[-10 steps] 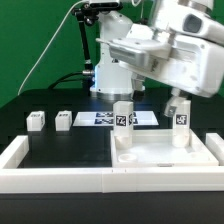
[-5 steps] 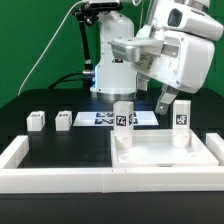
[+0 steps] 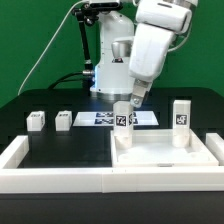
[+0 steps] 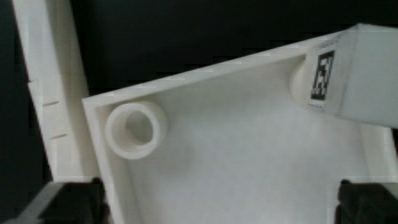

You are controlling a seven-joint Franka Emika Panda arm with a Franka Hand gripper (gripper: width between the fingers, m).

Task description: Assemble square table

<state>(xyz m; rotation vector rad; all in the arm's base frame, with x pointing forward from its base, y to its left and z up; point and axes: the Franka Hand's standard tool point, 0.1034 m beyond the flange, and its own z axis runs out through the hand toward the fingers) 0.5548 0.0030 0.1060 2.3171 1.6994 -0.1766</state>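
The square table top (image 3: pixel 165 152) sat pushed into the white wall's (image 3: pixel 60 178) corner, probably for bracing, with two upright legs (image 3: pixel 181 112) on it. The claw (image 3: pixel 134 100) hung above it, jaws apart and empty. The loose legs (image 3: pixel 37 121) waited on the desk (image 3: pixel 70 145).

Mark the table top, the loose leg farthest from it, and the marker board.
table top (image 3: pixel 165 152): exterior view, bare inner floor.
farthest loose leg (image 3: pixel 37 121): exterior view, front face.
marker board (image 3: pixel 95 118): exterior view, flat upper surface.
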